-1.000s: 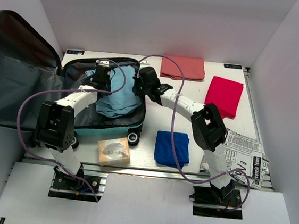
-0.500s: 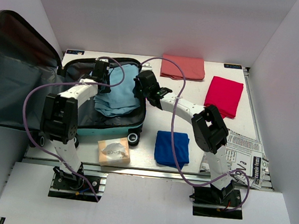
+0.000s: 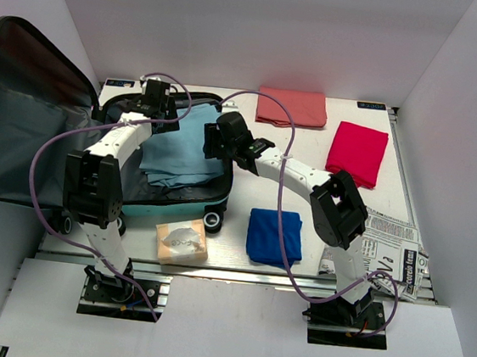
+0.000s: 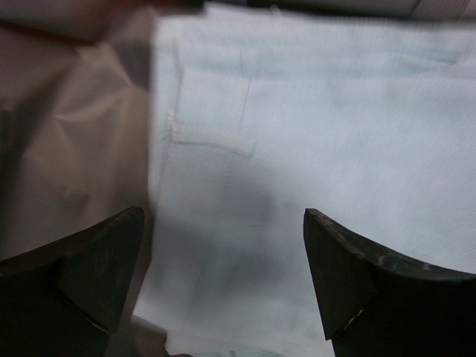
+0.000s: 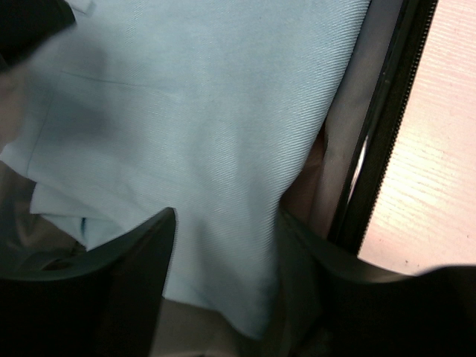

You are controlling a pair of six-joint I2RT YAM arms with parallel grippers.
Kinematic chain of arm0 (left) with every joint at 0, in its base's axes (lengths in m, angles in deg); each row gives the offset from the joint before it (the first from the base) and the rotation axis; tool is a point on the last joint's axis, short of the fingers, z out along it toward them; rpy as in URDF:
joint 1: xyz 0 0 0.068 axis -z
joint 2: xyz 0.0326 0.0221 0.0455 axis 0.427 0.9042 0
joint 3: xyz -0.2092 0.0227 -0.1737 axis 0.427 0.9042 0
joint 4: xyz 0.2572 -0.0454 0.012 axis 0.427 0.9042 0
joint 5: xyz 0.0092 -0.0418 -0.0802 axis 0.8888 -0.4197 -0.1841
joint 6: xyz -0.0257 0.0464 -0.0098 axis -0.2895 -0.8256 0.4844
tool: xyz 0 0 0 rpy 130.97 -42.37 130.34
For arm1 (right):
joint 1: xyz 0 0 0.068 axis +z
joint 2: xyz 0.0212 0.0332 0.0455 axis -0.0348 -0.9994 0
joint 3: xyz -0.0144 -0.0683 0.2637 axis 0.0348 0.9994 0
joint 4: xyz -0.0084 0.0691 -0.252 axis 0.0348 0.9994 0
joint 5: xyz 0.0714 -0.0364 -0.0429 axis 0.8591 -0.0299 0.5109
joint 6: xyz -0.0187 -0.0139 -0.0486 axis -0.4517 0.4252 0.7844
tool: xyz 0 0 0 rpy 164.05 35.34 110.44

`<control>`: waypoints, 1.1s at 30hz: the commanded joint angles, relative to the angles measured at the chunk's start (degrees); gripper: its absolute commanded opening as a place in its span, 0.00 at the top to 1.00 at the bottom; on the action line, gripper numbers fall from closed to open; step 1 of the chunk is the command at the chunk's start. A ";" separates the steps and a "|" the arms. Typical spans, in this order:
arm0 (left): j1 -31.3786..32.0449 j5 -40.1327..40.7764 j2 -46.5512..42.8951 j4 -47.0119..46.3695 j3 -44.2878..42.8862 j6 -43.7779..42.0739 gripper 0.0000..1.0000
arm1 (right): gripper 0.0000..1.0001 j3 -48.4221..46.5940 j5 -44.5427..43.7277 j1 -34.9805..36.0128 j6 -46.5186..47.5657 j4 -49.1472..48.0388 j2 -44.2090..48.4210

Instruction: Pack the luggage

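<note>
The luggage lies open on the left of the table, its dark lid leaning against the left wall. A light blue cloth is spread flat in its base. My left gripper hovers over the cloth's far left corner, fingers wide open and empty; in the left wrist view the cloth fills the space beneath the gripper. My right gripper is at the luggage's right rim, open over the cloth's right edge, holding nothing. The zipper rim runs beside it.
A salmon cloth lies at the back, a magenta cloth at the back right, a folded blue cloth at the front middle. A tan packet sits by the luggage's wheel. Newspaper lies at the right front.
Both grippers have opened and let go of the light blue cloth, which now lies flatter in the luggage. The left gripper has moved toward the back.
</note>
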 commanded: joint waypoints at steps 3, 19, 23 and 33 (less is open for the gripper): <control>-0.38 4.80 -4.27 4.01 -4.23 1.81 0.02 | 0.29 -3.45 -0.75 0.48 3.34 3.93 5.47; 1.90 -20.32 -14.79 2.35 -3.89 3.83 0.02 | 0.11 6.27 -3.12 -1.89 4.05 6.83 21.90; 5.14 -27.10 -19.29 0.76 -1.51 5.94 0.02 | 0.11 17.27 -8.90 -4.61 -2.09 15.05 32.69; 21.93 -37.56 -10.87 -1.88 -1.59 6.56 0.02 | 0.11 48.28 -15.95 -22.18 -23.10 39.60 51.43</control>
